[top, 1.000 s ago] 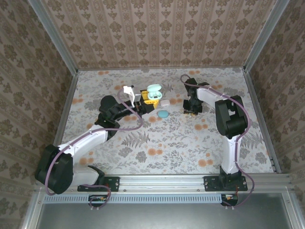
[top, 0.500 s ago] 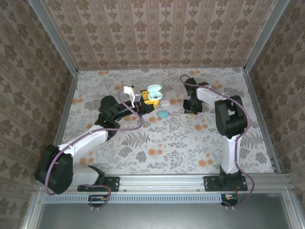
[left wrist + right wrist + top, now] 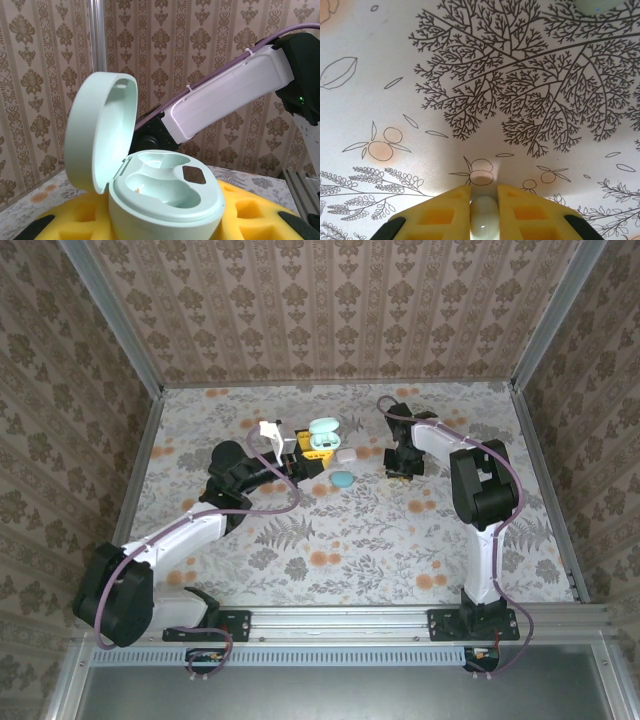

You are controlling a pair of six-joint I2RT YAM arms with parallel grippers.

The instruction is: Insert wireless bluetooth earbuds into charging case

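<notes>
Right end effector (image 3: 484,199) closed, gripping glossy earbud (image 3: 484,223)

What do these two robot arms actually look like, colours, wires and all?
The left arm and right arm have smooth white links joined by chunky black joints. A thin purple cable loops along each. The fingers are yellow blocks with square recesses. A small green light glows on one black joint of the right arm.

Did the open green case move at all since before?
No. The open case sits in the same spot below the back rail as before.
</notes>
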